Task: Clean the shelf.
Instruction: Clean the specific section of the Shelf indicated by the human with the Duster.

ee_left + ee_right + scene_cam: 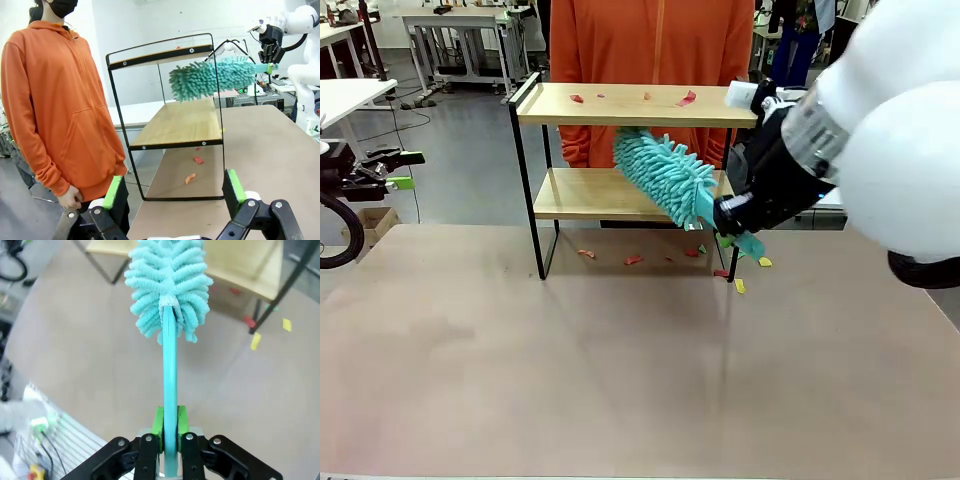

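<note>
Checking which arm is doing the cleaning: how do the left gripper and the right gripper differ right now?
The left gripper is open, nothing between its pads; the right gripper is shut on the teal duster's handle. The left gripper sits far off to the left, away from the shelf; the right gripper is at the shelf's right end. Both are black with green pads.

There was one shelf (620,105) with two boards, one teal duster (665,175), one person (650,40), four red scraps (688,98) on top, and two yellow scraps (739,286) near-right.
</note>
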{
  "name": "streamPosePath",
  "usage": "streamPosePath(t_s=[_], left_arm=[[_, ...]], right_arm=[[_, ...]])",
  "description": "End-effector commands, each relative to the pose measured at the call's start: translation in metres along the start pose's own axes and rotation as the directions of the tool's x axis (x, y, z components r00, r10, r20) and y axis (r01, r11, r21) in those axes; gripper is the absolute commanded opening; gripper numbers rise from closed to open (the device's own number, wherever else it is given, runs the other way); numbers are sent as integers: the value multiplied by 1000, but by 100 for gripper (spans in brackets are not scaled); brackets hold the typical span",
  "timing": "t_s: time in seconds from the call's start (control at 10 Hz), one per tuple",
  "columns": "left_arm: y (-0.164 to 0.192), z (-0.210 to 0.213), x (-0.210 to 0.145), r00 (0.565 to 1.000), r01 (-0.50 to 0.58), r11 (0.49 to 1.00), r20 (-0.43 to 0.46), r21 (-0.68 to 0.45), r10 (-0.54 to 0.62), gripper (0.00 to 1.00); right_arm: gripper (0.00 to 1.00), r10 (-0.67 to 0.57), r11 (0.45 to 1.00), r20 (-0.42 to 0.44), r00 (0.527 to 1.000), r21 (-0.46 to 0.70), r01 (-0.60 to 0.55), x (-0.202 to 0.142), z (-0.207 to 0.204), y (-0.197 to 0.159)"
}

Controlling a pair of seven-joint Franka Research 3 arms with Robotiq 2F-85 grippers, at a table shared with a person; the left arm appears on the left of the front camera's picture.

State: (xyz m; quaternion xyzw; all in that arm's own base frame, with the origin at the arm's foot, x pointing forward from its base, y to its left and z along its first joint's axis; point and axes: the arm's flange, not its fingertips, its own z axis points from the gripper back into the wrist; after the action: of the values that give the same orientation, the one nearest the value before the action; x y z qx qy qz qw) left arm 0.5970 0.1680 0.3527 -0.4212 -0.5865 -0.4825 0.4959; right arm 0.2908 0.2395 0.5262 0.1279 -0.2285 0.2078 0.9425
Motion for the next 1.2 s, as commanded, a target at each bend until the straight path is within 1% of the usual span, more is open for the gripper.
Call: streamPosePath(t_s=[0.0,0.1,0.2,0.4,0.5,0.6,0.7,0.8,0.9,1.1], left_arm=[[-2,1,3,1000,10,1000,-4,-4,-10,100],[-2,1,3,1000,10,1000,-4,-4,-10,100],[-2,1,3,1000,10,1000,-4,-4,-10,100],[-2,1,3,1000,10,1000,-4,-4,-10,100],[-2,1,3,1000,10,1000,-4,-4,-10,100],[-2,1,3,1000,10,1000,-4,-4,-10,100],[-2,1,3,1000,10,1000,-4,-4,-10,100],[-2,1,3,1000,10,1000,-4,-4,-10,100],[-2,1,3,1000,10,1000,-4,-4,-10,100],[-2,1,3,1000,10,1000,-4,-4,-10,100]], right_arm=[[13,161,982,-42,986,102,-156,-19,8,-29],[13,239,965,-46,970,123,-232,-28,10,-40],[13,315,940,-26,949,147,-308,-40,15,-52],[13,412,901,-26,911,159,-403,-66,21,-73],[13,437,888,-58,897,187,-420,-81,22,-85],[13,442,886,-122,889,212,-412,-96,20,-96],[13,456,876,-141,879,246,-415,-115,21,-105],[13,480,863,-164,862,266,-430,-133,27,-104],[13,500,854,-205,841,280,-439,-151,26,-105],[13,525,842,-278,804,308,-443,-194,23,-115]])
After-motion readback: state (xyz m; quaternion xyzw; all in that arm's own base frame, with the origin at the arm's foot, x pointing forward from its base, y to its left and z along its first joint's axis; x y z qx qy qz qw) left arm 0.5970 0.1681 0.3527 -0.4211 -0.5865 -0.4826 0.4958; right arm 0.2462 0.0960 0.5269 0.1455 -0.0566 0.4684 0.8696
